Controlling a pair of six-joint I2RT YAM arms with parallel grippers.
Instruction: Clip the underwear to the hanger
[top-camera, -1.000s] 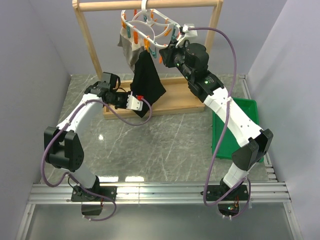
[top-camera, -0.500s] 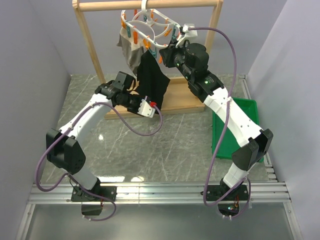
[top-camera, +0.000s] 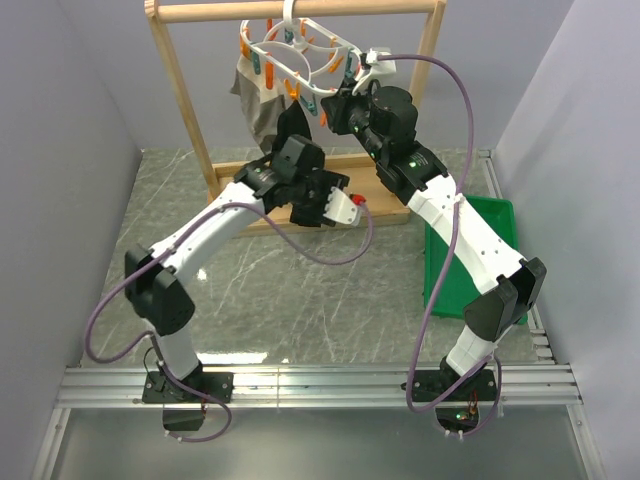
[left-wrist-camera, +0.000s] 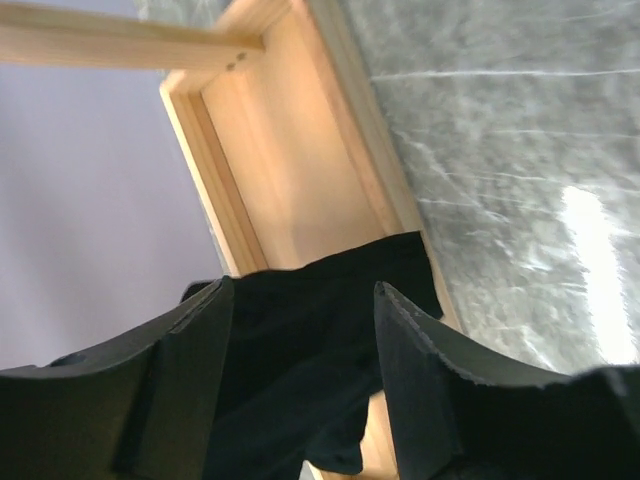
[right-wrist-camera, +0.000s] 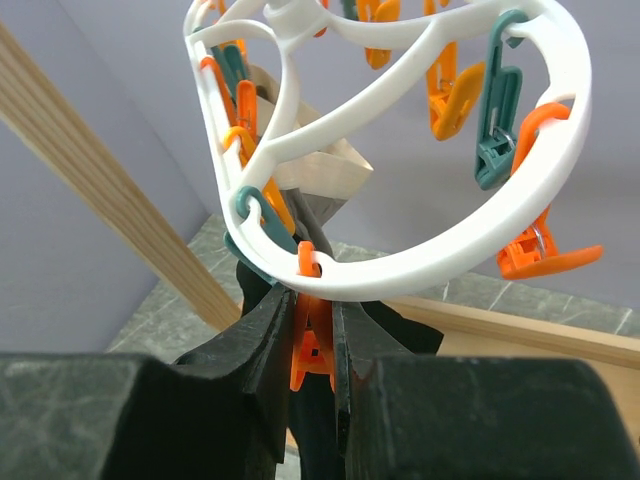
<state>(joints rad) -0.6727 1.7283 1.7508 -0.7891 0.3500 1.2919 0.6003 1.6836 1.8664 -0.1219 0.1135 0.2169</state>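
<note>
The white hanger (top-camera: 300, 50) with orange and teal pegs hangs from the wooden rack's top bar. The black underwear (top-camera: 290, 125) hangs below it. My right gripper (top-camera: 335, 105) is shut on an orange peg (right-wrist-camera: 315, 345) under the hanger's rim (right-wrist-camera: 430, 250), and black fabric (right-wrist-camera: 400, 325) shows just below that peg. My left gripper (top-camera: 342, 205) sits low in front of the rack's base. In the left wrist view the left gripper (left-wrist-camera: 305, 288) is open, and the underwear's lower edge (left-wrist-camera: 300, 330) lies loose beyond its fingers (left-wrist-camera: 200, 340).
A grey-beige garment (top-camera: 255, 95) hangs clipped to the hanger's left side. The tall wooden rack (top-camera: 180, 90) stands on a flat wooden base (left-wrist-camera: 290, 150) at the back of the marble table. A green bin (top-camera: 480, 240) sits at the right, under my right arm.
My left arm has swung right across the rack's front. Its gripper has opened and let go of the underwear's lower corner. The right arm has stayed on the peg.
</note>
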